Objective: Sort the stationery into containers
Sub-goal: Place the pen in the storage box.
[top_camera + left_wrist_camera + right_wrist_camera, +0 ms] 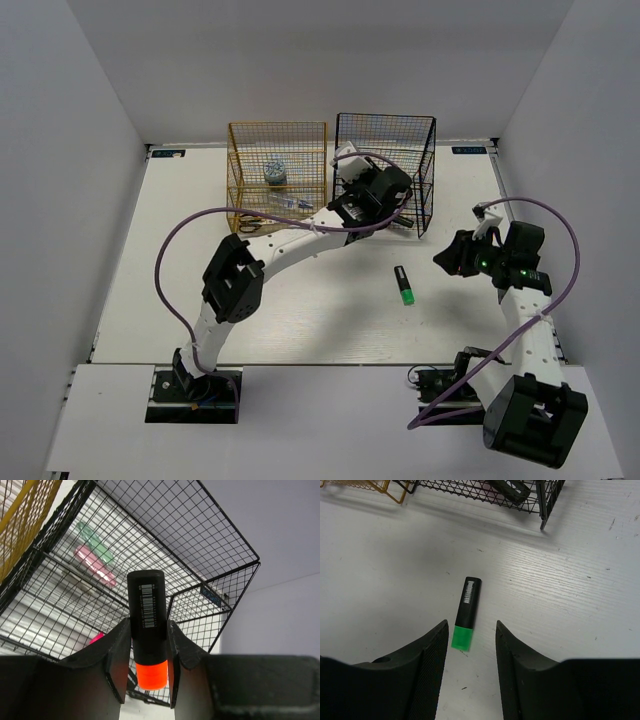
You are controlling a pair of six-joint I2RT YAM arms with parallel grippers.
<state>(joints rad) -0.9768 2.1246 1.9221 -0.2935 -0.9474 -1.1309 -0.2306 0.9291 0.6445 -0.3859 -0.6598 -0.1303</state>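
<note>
**Open table around the green highlighter; the black rack's front is occupied**

The green highlighter (466, 611) is seen lying alone on bare table (560, 605), with free room on every side of it and nothing between it and the parted fingers of the right hand (471, 630) above. Beyond it the way is closed by the black rack (400, 150) and the gold rack (260, 150), set side by side. The black rack's front is taken up by the left hand (372, 195), clamped on an orange highlighter (147, 615), with mesh walls close around and pastel highlighters (95, 564) on the shelf beyond. The gold rack's front is crossed by the left arm (280, 250) and its purple cable (165, 270).
</note>
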